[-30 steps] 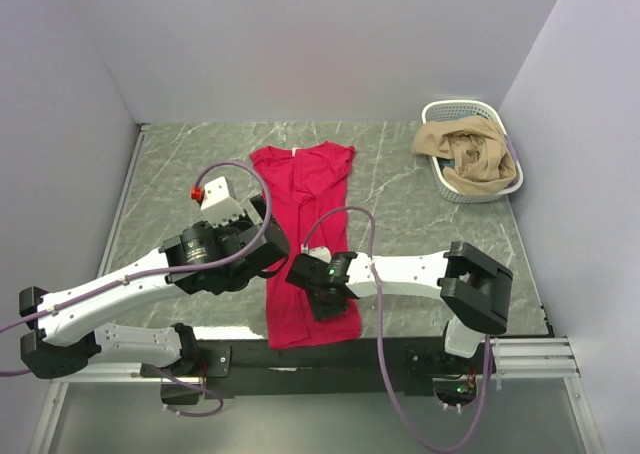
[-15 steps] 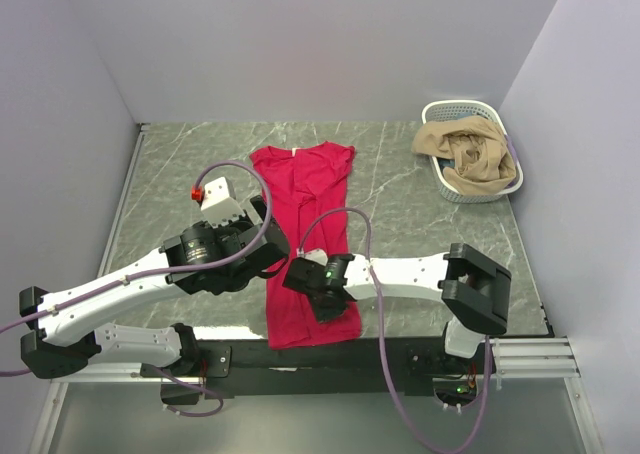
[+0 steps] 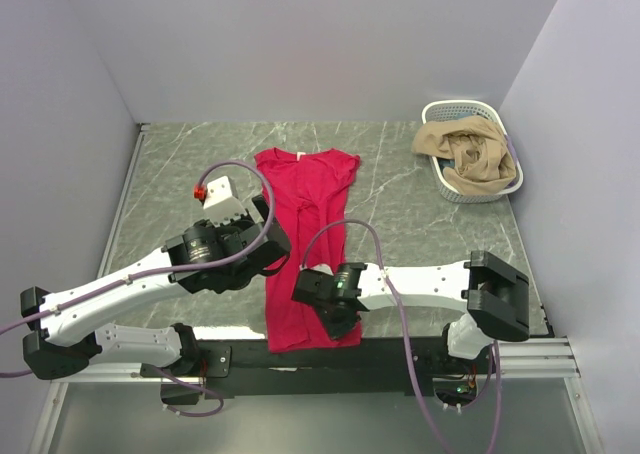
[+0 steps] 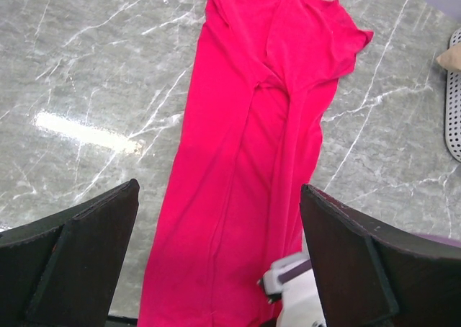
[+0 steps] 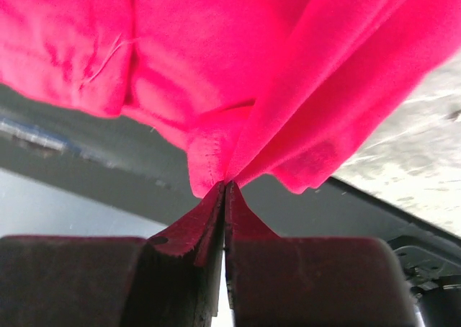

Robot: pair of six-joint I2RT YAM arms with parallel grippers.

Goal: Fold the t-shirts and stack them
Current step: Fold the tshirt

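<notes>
1 red t-shirt (image 3: 305,224) lies lengthwise on table (image 3: 170,174), sides folded in, collar far, hem at near edge. Right gripper (image 5: 225,190) clamped on hem, likely to carry it toward collar. Left gripper (image 4: 220,226) spread wide above shirt, holding nothing. Only right wrist view shows pinch. Only top view shows whole basket (image 3: 450,105), far right.

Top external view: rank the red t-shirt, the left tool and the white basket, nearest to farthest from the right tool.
1. Red t-shirt: its near hem is pinched in the right tool.
2. Left tool: open, to its left.
3. White basket: far right corner.
</notes>
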